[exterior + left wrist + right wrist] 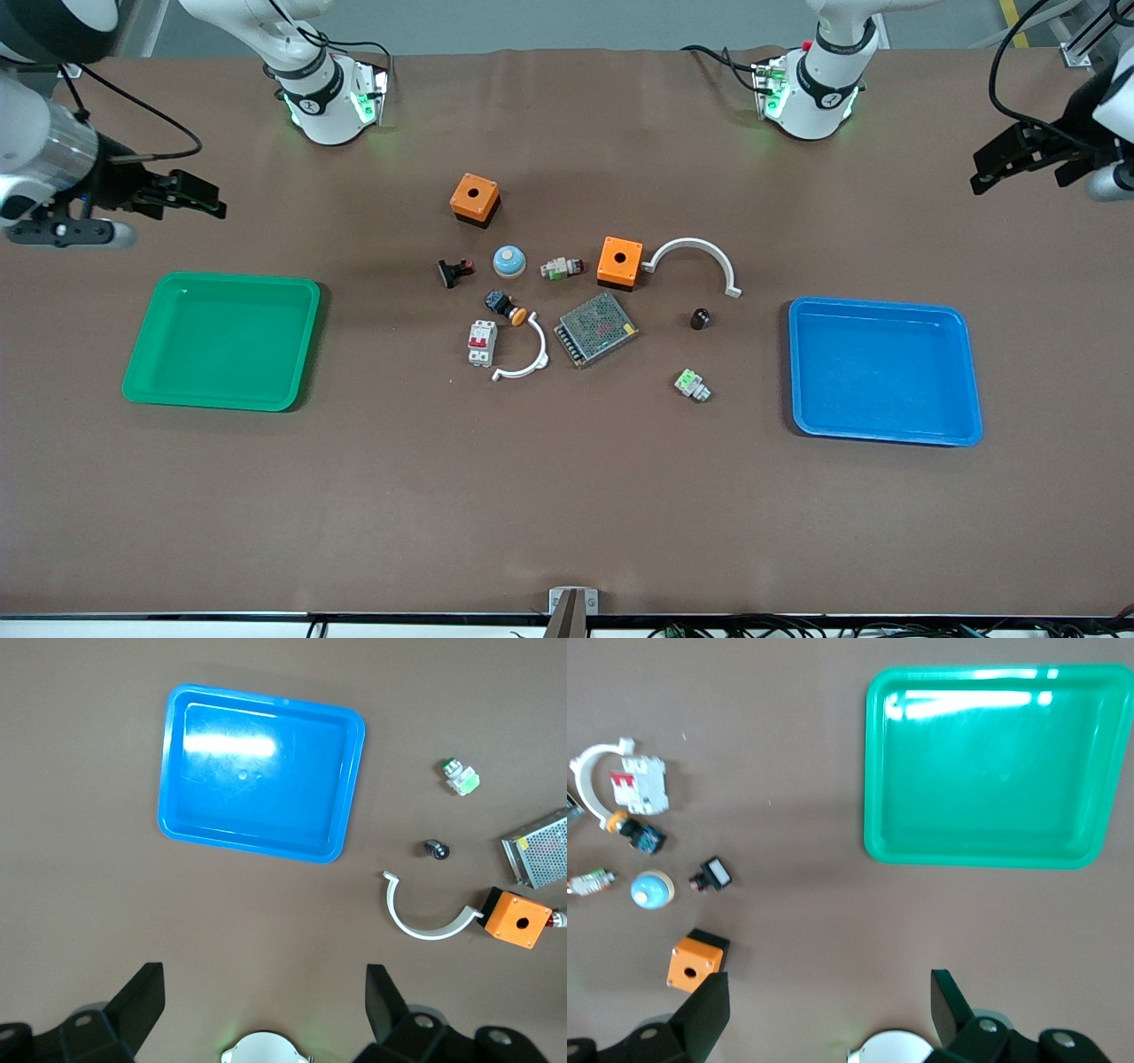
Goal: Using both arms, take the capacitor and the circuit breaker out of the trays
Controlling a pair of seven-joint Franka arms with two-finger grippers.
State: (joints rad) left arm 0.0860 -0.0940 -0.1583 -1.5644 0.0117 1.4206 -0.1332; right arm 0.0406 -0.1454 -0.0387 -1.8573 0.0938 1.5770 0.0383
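- The left gripper (983, 173), a black two-finger claw at the right edge of the front view's upper part, hangs with its jaws spread wide and nothing between them; in the left wrist view its fingers (133, 1005) frame bare table.
- The right gripper (208, 199), at the upper left of the front view, is also spread wide and holds nothing.
- The shallow blue plastic tray (961, 372) lies at the right of the frame and the shallow green plastic tray (151, 354) at the left.
- The capacitor (700, 318), a tiny stubby black cylinder, stands right of centre, between the blue tray and the square metal mesh-covered box (596, 329).
- The breaker (481, 343), a small white-grey block with a red switch lever, lies at mid-frame, just beside a small white plastic arc (528, 361).
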